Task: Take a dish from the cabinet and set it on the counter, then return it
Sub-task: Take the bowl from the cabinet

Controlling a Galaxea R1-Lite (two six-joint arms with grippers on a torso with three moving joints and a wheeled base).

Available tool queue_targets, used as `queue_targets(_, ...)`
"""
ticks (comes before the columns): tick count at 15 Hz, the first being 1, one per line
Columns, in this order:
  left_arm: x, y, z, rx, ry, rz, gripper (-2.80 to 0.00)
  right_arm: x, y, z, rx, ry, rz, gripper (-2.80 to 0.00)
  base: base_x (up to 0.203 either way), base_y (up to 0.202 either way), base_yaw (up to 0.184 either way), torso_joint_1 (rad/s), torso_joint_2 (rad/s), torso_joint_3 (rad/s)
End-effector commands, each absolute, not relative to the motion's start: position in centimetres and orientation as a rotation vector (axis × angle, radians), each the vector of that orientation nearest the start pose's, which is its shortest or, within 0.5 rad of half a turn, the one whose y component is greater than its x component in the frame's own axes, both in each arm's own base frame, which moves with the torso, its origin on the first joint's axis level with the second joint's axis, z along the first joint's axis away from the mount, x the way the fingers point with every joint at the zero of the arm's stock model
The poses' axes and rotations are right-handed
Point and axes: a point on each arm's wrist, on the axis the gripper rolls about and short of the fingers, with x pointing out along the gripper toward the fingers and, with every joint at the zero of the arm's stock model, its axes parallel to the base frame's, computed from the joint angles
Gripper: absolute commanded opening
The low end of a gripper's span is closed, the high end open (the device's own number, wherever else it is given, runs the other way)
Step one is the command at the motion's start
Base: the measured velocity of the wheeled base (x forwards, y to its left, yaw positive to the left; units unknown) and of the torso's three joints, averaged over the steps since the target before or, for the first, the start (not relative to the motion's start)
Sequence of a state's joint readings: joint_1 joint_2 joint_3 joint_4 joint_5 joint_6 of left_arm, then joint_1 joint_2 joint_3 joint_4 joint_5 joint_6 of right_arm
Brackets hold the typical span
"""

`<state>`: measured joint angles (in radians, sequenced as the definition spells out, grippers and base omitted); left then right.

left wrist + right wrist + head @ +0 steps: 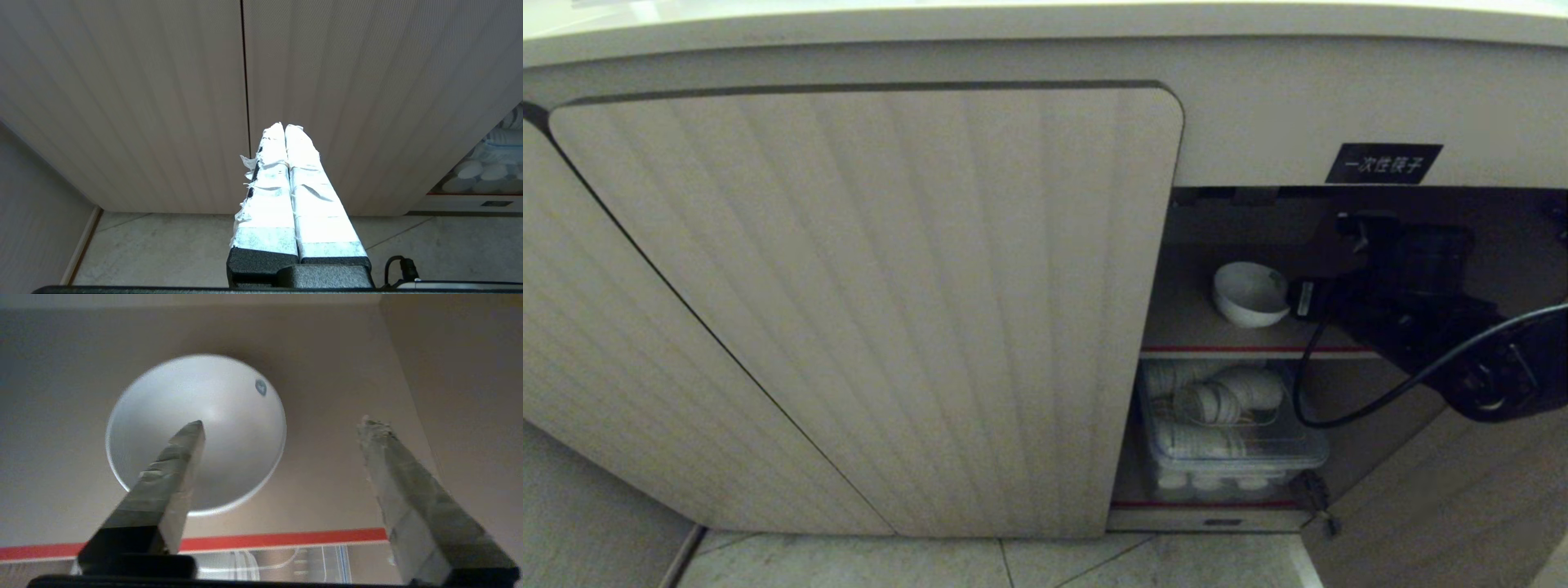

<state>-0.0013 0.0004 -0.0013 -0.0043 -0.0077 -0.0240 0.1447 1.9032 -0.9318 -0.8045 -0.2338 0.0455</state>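
The dish, a small deep white bowl, rests on the upper red-edged shelf inside the open right side of the cabinet. My right arm reaches into that opening from the right. In the right wrist view my right gripper is open. One of its fingers crosses in front of the dish, the other stands well clear beside it, and neither grips it. My left gripper is shut on nothing, parked facing the closed ribbed doors. The counter runs along the top.
A clear plastic box packed with white crockery fills the lower shelf. A black label sits above the opening. The closed door's edge borders the opening on the left. A black cable hangs from my right arm. The floor is tiled.
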Motion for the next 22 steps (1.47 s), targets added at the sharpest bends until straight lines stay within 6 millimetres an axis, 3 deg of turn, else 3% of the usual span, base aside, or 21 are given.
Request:
queue_targets(1, -2.3, 0.0, 7.6, -0.025, -0.006, -0.009, -2.8, 35.6, 4.7, 16.6, 0.015, 0.149, -0.092, 0.0, 0.0, 0.0, 0.0, 0.0, 0.0, 0.0)
queue_targets(22, -2.3, 0.0, 7.6, -0.025, -0.005, -0.009, -2.8, 38.0, 4.5, 17.3, 0.046, 0.236, -0.116, 0.0, 0.0, 0.0, 0.0, 0.0, 0.0, 0.0)
